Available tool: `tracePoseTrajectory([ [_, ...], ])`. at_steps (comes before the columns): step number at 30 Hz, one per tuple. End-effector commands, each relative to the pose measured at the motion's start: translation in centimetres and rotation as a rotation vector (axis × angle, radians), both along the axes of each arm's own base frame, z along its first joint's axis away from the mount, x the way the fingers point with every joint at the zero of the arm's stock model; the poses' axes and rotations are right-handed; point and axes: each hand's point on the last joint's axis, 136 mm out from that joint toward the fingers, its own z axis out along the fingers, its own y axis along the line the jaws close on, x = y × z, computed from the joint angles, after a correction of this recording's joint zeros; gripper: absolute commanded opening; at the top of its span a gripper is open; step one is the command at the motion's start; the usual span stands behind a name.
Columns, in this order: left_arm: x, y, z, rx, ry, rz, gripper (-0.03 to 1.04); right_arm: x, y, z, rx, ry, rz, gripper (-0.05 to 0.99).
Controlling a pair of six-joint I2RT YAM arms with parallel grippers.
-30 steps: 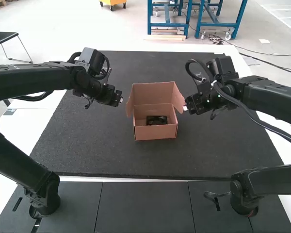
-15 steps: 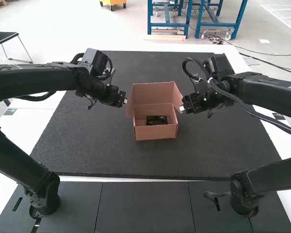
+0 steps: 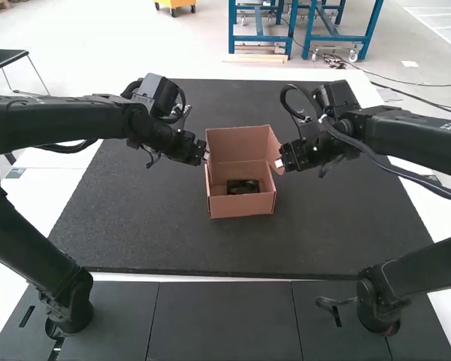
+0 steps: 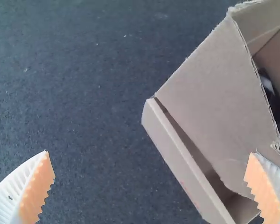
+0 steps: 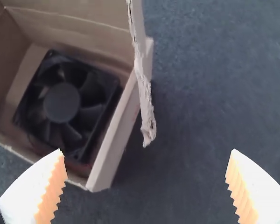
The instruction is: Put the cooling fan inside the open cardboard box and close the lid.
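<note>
Over on the left: left gripper (image 3: 200, 153) spread wide, holding nothing, close against the upright left flap (image 4: 214, 112) of the small brown cardboard box (image 3: 240, 201); contact too close to call. Centre of the dark mat (image 3: 135, 218): black square cooling fan (image 5: 65, 109) lying flat on the box floor. On the right: right gripper (image 3: 284, 161) less widely agape and empty, just beside the ragged-edged right flap (image 5: 142, 93). Looks like thin, light, bendy card; best nudged broadside near the free edge, gently, not pinched.
</note>
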Motion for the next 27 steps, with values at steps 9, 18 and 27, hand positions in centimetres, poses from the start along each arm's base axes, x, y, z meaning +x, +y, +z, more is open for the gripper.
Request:
tracePoseTrajectory([
  [9,0.42,-0.76,1.23,-0.027,-0.016,-0.01,0.96,0.71,1.09,1.55,0.05,-0.026,0.019,0.48],
  [18,0.36,-0.66,1.32,-0.028,-0.016,-0.008,0.96,0.74,1.47,1.9,0.079,-0.024,0.024,0.26],
  [27,0.19,-0.58,1.4,-0.029,-0.012,-0.005,0.96,1.1,1.61,1.7,0.08,-0.032,0.025,0.33],
])
